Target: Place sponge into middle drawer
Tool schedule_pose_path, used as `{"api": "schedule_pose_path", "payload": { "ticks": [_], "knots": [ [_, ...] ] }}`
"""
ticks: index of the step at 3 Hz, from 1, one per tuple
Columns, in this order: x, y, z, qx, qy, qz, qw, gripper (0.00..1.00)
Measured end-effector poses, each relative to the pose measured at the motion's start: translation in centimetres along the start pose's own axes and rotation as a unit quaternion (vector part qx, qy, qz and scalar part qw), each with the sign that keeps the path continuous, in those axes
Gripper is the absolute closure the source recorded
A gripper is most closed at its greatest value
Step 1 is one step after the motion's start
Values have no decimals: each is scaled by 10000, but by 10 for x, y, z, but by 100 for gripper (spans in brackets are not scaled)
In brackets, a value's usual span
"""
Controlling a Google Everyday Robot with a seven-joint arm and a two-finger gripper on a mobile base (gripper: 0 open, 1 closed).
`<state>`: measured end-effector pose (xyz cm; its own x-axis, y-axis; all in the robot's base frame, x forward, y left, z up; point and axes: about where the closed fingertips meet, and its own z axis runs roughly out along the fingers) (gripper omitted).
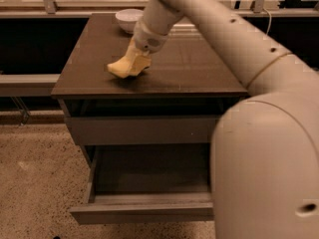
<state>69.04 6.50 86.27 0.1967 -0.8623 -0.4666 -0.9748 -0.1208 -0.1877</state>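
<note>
The gripper (136, 59) clamps the sponge (120, 68) atop the cabinet (199, 68). The open middle drawer (144, 213) waits below, nearer the camera.

- The single camera looks from above and in front of the cabinet (199, 78), facing forward and down onto its dark top.
- It stands close: the robot's pale arm (269, 158) fills the right of the view and hides part of the open middle drawer (144, 210).
- Centre-left in the view, the gripper (135, 59) is down at the sponge (124, 68) on the top.
</note>
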Motion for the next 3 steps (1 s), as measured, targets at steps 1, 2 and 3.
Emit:
{"api": "schedule_pose_path", "payload": {
  "ticks": [1, 2, 3],
  "knots": [
    [35, 20, -95, 557, -484, 419, 9964, 100],
    [71, 51, -137, 671, -546, 773, 9932, 100],
    [134, 96, -121, 387, -501, 1609, 9849, 100]
  ]
}}
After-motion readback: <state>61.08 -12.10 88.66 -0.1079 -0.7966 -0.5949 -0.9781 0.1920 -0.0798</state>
